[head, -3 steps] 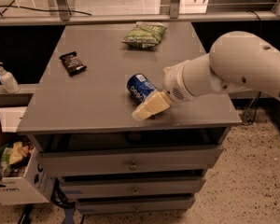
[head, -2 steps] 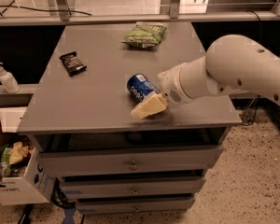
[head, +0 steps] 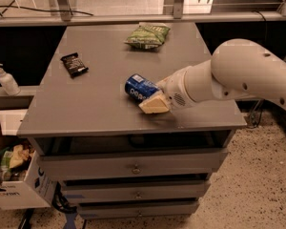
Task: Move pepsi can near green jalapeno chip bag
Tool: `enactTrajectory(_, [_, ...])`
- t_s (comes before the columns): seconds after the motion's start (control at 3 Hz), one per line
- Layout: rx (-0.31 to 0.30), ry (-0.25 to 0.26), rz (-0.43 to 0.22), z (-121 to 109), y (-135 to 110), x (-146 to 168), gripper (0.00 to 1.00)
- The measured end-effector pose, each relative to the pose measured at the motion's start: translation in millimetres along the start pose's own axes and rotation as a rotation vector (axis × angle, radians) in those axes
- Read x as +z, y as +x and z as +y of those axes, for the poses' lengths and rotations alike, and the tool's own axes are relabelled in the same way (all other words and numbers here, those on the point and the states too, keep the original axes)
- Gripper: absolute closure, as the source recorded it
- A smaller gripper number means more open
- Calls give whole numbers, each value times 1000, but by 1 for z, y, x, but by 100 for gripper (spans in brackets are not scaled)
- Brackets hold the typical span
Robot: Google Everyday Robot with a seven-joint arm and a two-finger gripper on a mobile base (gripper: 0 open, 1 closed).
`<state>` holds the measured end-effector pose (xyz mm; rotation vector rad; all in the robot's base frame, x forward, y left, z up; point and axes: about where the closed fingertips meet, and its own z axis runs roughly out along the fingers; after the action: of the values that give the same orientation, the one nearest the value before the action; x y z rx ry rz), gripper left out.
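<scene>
**A:** Starting at the near edge, what is different from a second ago?

**B:** Very little. The gripper [head: 145, 99] sits low over the front right part of the desk [head: 86, 104], in nearly the same spot as before. Its fingers have begun to close, and the thick white arm [head: 238, 75] behind it has swung a touch to the left.

**A:** And the pepsi can [head: 139, 86]?

**B:** It has turned and shifted slightly to the left. It lies on its side at the gripper's tip, silver end pointing up and left, and it seems to rest on the desk.

**A:** What about the fingers [head: 153, 105]?

**B:** The cream near one lies flush along the can's near side, and the other is hidden behind the can. To me they look partly closed and not yet holding the can.

**A:** So what does this second mean here?

**B:** I would say the grasp was being settled and the carry has not yet begun.

**A:** What lies farther back?

**B:** A flat black snack packet [head: 74, 64] lies off to the left, well apart from the can. At the far edge is the green jalapeno chip bag [head: 148, 35], also well apart from the can, with bare desk between them. My judgement is that the whole move toward the bag is still to do.
</scene>
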<state>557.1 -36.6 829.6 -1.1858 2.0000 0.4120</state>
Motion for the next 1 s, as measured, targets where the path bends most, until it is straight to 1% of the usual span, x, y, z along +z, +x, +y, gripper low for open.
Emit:
enactTrajectory(0.33, [-12, 44, -23, -20, -7, -21, 87])
enactTrajectory(0.67, [-42, 124, -34, -57, -21, -57, 100])
enactTrajectory(1.0, [-42, 124, -34, -57, -21, -57, 100])
